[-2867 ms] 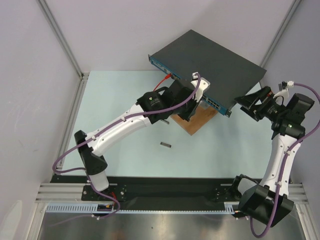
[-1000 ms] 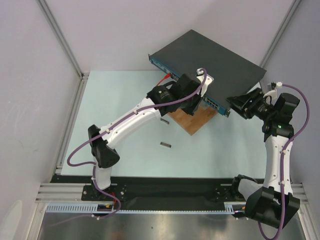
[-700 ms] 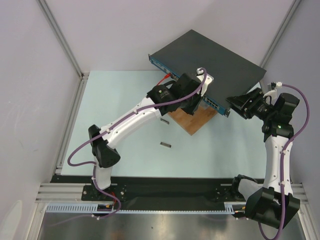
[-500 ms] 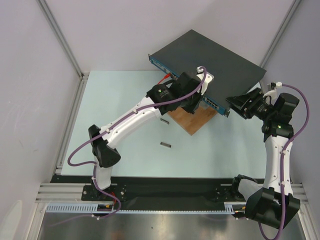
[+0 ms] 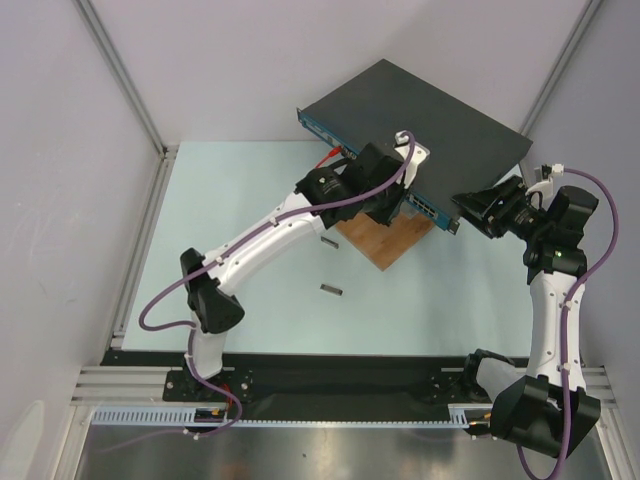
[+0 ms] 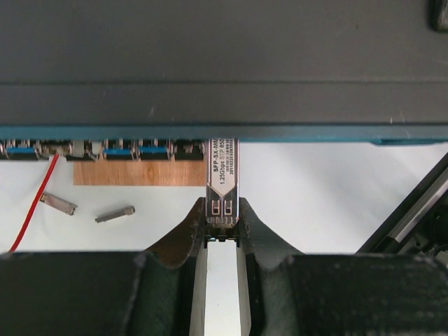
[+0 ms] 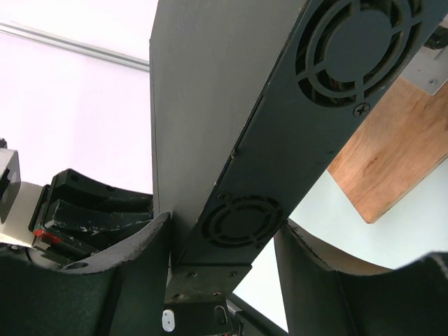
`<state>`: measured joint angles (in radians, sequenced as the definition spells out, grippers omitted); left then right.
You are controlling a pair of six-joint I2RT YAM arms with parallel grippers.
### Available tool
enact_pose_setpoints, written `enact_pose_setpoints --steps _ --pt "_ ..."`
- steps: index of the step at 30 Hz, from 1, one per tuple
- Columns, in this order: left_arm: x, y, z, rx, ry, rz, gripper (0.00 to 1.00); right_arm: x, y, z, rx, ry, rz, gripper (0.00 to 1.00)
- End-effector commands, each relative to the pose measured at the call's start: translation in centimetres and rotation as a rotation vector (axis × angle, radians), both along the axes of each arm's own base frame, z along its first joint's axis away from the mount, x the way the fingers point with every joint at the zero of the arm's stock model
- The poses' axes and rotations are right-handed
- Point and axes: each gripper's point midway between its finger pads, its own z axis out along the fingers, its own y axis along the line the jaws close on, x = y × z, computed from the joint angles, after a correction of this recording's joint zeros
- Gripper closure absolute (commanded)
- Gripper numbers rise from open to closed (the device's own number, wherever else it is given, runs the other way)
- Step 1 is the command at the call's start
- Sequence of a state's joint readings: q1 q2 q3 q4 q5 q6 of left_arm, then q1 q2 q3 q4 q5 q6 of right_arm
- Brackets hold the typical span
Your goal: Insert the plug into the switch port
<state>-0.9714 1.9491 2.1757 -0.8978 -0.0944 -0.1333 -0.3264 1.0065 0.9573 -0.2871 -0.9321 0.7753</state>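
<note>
Left wrist view: my left gripper (image 6: 222, 218) is clamped on the near end of the plug (image 6: 222, 171), one finger on each side of it.
Plug: a silver, labelled module pointing straight away from me. Its far tip meets the blue front face (image 6: 140, 131) of the switch (image 6: 224, 63), in the row of sockets. How deep it sits I cannot tell.
Switch: a dark grey box above the far middle of the table (image 5: 250, 220), its front edge high above the wooden board (image 6: 140, 173).
Right wrist view: my right gripper (image 7: 222, 241) straddles the right end of the switch, the end with the round fan grilles. One finger presses against each broad face, so I am clamped on it.
Loose parts: a loose silver module (image 6: 115, 213) and a second module (image 6: 57, 203) lie on the table left of the plug, near a red wire (image 6: 31, 206).
</note>
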Motion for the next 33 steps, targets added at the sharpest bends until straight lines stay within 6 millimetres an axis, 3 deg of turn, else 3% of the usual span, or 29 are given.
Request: enact_pose_setpoints --steps 1,11,15,20,21,22,26,29,33 --pt "1.5 -1.4 2.8 -0.105 -0.047 0.019 0.99 0.0 2.0 0.7 -0.100 -0.152 0.115 1.00" --pt "2.8 -3.2 4.2 -0.188 -0.082 0.018 0.99 -0.3 2.3 0.3 -0.106 -0.147 0.131 1.00" --pt "3.0 -3.6 4.1 -0.191 -0.083 0.007 0.91 -0.3 2.3 0.4 -0.112 -0.151 0.134 1.00" --pt "2.1 -2.4 4.2 -0.165 -0.084 -0.015 0.76 -0.1 2.0 0.2 -0.109 -0.137 0.128 1.00" --pt "2.0 -2.1 3.5 -0.146 -0.077 -0.017 0.74 -0.1 1.8 0.2 -0.108 -0.135 0.124 1.00" --pt "1.7 -1.6 4.2 -0.152 -0.085 -0.017 0.71 0.0 1.6 0.0 -0.105 -0.130 0.122 1.00" --pt "1.0 0.0 3.7 -0.105 -0.082 -0.024 0.52 0.0 1.0 0.2 -0.096 -0.129 0.116 1.00" --pt "0.2 1.3 2.7 -0.062 -0.057 -0.031 0.46 0.0 0.5 0.3 -0.099 -0.129 0.108 1.00" --pt "-0.8 3.2 2.8 -0.045 -0.056 -0.037 0.48 -0.1 0.3 0.2 -0.100 -0.129 0.106 1.00"
